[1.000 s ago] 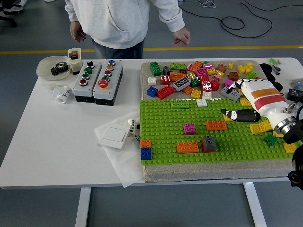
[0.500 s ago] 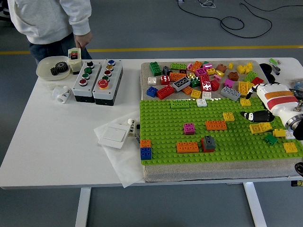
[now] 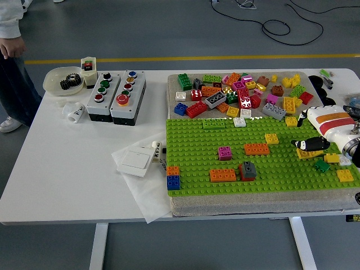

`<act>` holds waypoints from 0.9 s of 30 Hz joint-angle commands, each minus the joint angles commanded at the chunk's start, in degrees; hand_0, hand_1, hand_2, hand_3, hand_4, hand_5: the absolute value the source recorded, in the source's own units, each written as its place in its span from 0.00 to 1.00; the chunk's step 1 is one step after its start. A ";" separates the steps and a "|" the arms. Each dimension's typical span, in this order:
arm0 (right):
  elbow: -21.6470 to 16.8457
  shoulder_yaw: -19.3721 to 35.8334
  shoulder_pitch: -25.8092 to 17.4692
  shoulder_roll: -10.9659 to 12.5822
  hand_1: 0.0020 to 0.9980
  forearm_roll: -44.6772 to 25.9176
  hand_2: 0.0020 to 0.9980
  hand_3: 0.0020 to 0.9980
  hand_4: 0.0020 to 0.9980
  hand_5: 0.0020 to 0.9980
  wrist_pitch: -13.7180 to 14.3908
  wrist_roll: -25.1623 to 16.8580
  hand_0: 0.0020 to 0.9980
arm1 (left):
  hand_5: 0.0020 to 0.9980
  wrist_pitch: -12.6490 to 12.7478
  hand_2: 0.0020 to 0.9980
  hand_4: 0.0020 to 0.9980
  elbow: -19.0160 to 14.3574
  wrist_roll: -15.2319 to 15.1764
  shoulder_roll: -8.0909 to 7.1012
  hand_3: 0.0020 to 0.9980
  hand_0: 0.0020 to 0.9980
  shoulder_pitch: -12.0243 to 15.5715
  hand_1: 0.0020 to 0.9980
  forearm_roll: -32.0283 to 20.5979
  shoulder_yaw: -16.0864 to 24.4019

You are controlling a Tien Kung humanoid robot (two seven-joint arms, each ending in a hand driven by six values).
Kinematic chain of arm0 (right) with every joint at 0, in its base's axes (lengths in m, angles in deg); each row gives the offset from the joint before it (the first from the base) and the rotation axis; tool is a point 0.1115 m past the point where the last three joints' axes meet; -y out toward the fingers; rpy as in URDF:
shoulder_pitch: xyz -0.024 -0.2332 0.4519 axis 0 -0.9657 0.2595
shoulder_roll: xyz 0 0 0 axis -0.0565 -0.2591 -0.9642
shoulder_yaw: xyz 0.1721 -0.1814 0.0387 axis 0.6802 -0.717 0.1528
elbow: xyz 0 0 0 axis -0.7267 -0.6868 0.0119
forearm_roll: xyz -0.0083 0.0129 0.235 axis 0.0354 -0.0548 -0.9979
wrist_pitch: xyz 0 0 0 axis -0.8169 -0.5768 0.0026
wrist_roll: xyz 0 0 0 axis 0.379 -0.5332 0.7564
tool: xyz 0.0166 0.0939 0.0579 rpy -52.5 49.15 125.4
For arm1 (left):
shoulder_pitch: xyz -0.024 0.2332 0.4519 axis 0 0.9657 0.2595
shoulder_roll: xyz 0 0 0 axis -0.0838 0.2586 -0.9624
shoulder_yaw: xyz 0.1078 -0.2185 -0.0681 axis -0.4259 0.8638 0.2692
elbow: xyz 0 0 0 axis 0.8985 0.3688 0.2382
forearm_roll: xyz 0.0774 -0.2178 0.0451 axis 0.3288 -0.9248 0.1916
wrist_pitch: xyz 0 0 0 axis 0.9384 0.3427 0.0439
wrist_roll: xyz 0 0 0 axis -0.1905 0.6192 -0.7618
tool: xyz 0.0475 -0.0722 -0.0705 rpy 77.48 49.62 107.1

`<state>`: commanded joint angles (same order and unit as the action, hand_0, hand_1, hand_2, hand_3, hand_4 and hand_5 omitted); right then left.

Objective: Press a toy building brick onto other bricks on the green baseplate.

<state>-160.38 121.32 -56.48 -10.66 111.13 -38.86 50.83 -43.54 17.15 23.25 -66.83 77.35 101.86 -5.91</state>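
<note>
Person [image 3: 11,67] off the green baseplate's [image 3: 191,163] far left, beside the table. On the baseplate: orange brick [image 3: 223,175], grey-on-red stack [image 3: 247,170], another orange brick [image 3: 256,148], small yellow brick [image 3: 271,138]. Right hand [image 3: 315,138] at its right edge, dark fingertips [image 3: 301,145] in the air above a yellow brick [image 3: 306,153]; grasp unclear.

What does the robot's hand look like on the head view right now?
Only the right hand shows, at the right edge: a white, rounded shell with orange and red bands across it, black fingers, and a silver ring at the wrist, where the black arm begins. The left arm is out of view.
</note>
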 joint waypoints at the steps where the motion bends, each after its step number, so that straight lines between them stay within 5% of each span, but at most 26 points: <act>1: 0.02 -0.03 -0.01 0.03 0.64 0.09 0.67 0.54 0.86 0.38 -0.20 -0.06 0.63 | 0.63 -0.02 0.79 0.61 0.00 0.01 0.00 0.58 0.80 0.01 0.79 0.03 0.00; 12: -0.05 -0.33 -0.70 1.16 0.64 -0.31 0.67 0.54 0.84 0.35 -2.00 -2.04 0.64 | 0.63 -0.18 0.79 0.61 0.00 0.03 -0.06 0.58 0.80 0.08 0.79 0.77 0.36; 27: -0.64 -3.81 2.77 -0.07 0.64 -7.35 0.67 0.54 0.84 0.35 0.49 -4.15 0.67 | 0.63 -0.04 0.79 0.61 0.00 -0.01 -0.05 0.58 0.80 -0.34 0.79 -0.52 -0.45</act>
<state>-161.01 117.51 -53.71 -10.73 103.78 -38.37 46.68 -43.58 17.15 23.24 -66.88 77.01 101.34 -6.36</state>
